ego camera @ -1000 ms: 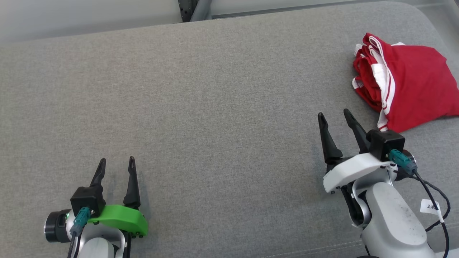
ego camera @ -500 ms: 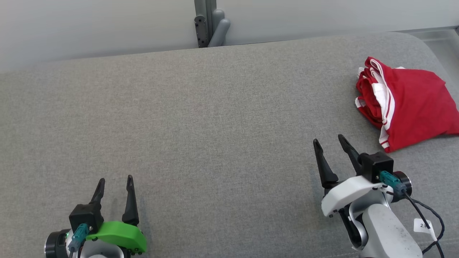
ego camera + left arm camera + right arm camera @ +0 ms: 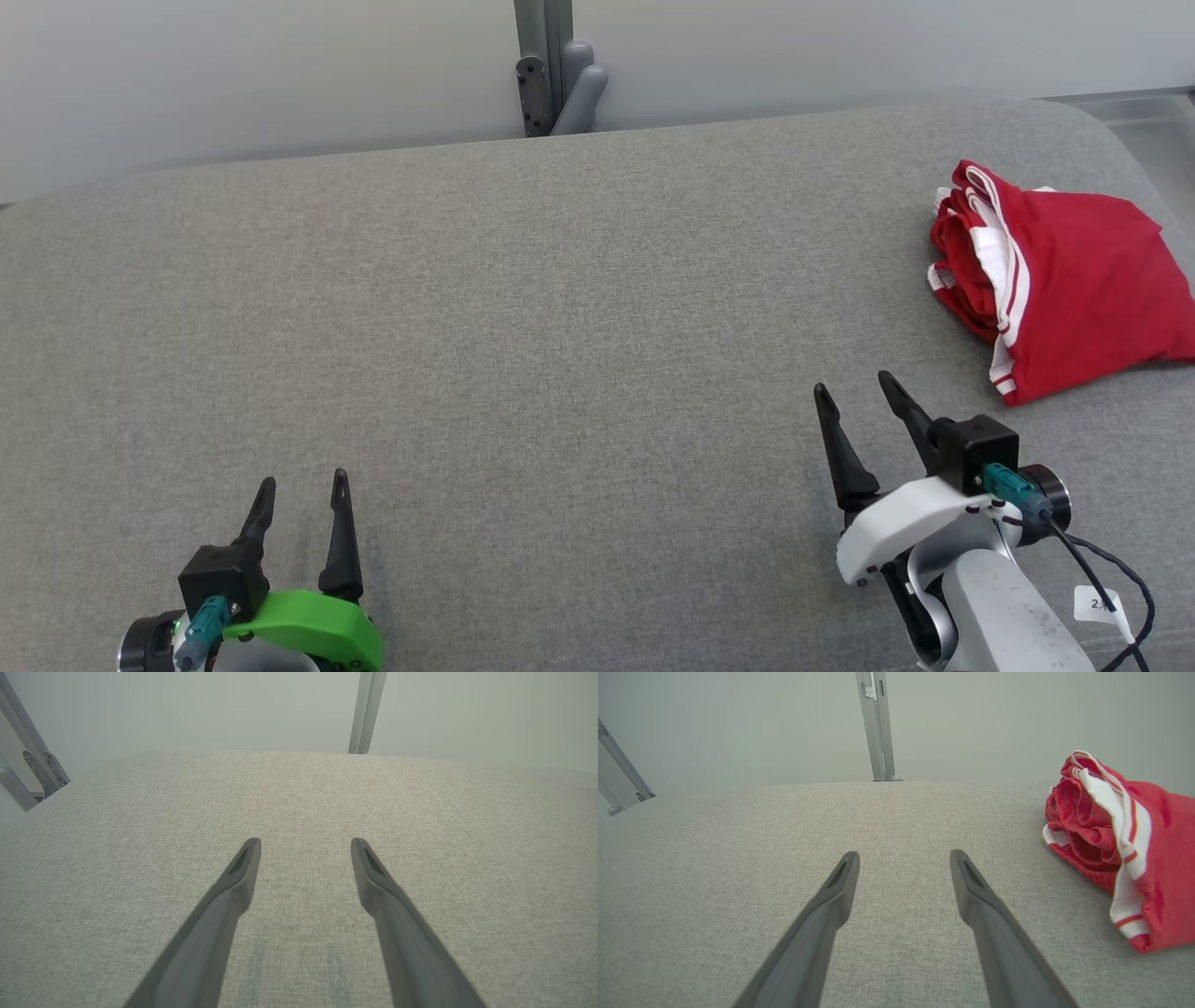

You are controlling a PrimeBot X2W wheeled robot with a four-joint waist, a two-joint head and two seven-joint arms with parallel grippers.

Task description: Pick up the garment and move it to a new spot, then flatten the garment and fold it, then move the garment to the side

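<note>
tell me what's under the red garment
The red garment lies directly on the grey cushion, whose fabric shows around its near and left edges. The patch beneath is covered by the cloth, so anything there cannot be seen.

Grey upholstered surface (image 3: 560, 308), pale wall (image 3: 233, 75)

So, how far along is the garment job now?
Done, it seems: the red and white cloth garment lies folded at the right edge of the grey padded surface. In hand: nothing; left gripper and right gripper are open, empty. Left: apparently nothing.
</note>
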